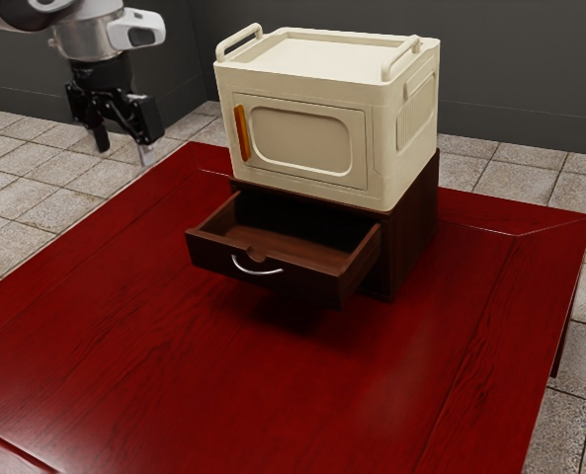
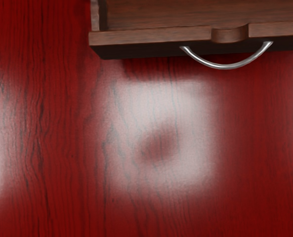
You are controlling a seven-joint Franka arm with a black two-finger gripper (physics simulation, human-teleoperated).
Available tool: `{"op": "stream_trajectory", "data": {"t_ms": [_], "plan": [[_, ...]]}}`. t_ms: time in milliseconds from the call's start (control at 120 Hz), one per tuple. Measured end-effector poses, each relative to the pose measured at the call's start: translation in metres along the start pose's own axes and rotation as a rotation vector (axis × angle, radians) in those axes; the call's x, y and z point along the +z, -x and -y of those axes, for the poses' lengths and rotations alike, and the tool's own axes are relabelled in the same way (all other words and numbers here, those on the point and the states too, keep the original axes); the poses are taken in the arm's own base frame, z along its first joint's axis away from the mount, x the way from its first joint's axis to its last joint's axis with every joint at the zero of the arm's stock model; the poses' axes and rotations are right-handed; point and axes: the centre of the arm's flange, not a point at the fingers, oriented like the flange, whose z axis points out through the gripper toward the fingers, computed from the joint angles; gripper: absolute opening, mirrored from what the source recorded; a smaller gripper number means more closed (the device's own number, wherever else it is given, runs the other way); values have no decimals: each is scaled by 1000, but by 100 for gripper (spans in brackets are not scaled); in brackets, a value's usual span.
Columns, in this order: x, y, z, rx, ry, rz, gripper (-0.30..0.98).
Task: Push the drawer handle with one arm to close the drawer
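Jutting, the drawer (image 1: 307, 283) sits apart from the pincer (image 1: 124, 150).

From the gripper (image 1: 123, 146), open air leads down to the drawer front (image 1: 307, 284), and a hand could pass low over the red table (image 1: 154, 346) before it. The curved metal handle (image 1: 257, 269) stands out from this front. The open top of the drawer can be reached from above only in its front part; farther back, the cabinet (image 1: 409, 232) and the cream box (image 1: 406, 138) upon it block the way. The orange grip (image 1: 242, 133) projects from the box above one drawer side, and two rails (image 1: 239, 39) rise on its top.
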Motion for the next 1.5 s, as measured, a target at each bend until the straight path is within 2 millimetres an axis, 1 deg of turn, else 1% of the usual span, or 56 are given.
{"op": "stream_trajectory", "data": {"t_ms": [67, 217, 267, 308, 333, 408, 467, 533, 600, 625, 658, 692, 758, 808, 942, 1117, 1358, 1500], "plan": [[0, -3, 0, 6, -2, -15, 67], [8, -15, 1, 14, -5, -20, 68], [6, -12, 1, 19, -5, -29, 68], [13, -4, 0, 24, -2, -23, 64], [23, 0, -1, 25, 0, -14, 59], [73, 10, -4, 30, 6, 20, 40], [104, 11, -8, 28, 7, 18, 26], [136, 10, -12, 22, 10, 4, 14], [163, 8, -17, 14, 12, -8, 6], [178, 9, -19, 10, 13, -7, 4], [193, 8, -21, 4, 15, -13, 2], [206, 5, -28, 6, 15, -18, 0], [228, -5, -45, 18, 16, -36, -4], [238, -12, -54, 20, 18, -56, -5], [256, -26, -63, 3, 23, -101, -8], [271, -38, -72, -17, 31, -143, -9], [270, -59, -81, -24, 38, -211, -10], [272, -73, -80, -32, 35, -228, -10]]}}
